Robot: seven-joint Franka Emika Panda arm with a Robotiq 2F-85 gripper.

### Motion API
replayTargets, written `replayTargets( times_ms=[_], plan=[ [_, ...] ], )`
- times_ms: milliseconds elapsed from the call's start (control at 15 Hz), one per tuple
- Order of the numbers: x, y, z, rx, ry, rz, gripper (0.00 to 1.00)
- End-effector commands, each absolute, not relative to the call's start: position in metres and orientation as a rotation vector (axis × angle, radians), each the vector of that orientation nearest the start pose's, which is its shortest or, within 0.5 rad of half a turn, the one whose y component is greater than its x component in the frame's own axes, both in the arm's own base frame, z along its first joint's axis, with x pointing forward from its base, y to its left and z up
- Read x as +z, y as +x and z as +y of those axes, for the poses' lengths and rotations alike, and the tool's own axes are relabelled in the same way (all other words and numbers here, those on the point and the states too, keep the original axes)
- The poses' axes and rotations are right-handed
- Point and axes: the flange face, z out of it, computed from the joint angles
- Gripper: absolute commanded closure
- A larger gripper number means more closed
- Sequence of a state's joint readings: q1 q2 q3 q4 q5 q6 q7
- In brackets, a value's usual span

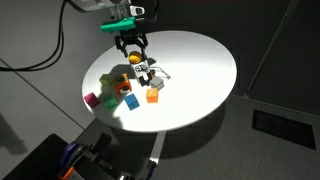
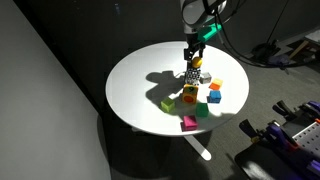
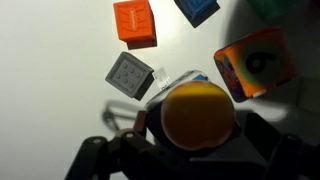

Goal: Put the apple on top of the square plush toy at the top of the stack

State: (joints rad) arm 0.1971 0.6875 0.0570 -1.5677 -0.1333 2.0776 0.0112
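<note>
Wrist view: apple (image 3: 197,115) hides nearly all of the square plush toy (image 3: 186,79), only a light-blue edge shows. Stack (image 2: 191,74) is tiny in both exterior views, layers unreadable. Apple is round, yellow-orange, sitting on the stack top. Gripper (image 1: 134,48) fingers (image 3: 262,140) apart, flanking it. Can't tell if they touch.

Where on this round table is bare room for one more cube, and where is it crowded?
Free: the wide bare part of the table from the orange cube to the rim beyond. Crowded: around the stack under the end effector, where loose cubes lie close together. Between the magenta cube and the rim beside it, only a narrow strip is bare.
</note>
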Motion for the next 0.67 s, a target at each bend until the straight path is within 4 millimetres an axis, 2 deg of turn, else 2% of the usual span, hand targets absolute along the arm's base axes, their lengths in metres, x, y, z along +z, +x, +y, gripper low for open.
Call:
replayTargets(
  times_ms=[0, 600],
  plan=[
    [0.24, 0.666, 0.16, 0.257, -3.168, -0.495, 0.0],
    [0.269, 0.66, 0.164, 0.188, -3.126, -0.508, 0.0]
  ],
)
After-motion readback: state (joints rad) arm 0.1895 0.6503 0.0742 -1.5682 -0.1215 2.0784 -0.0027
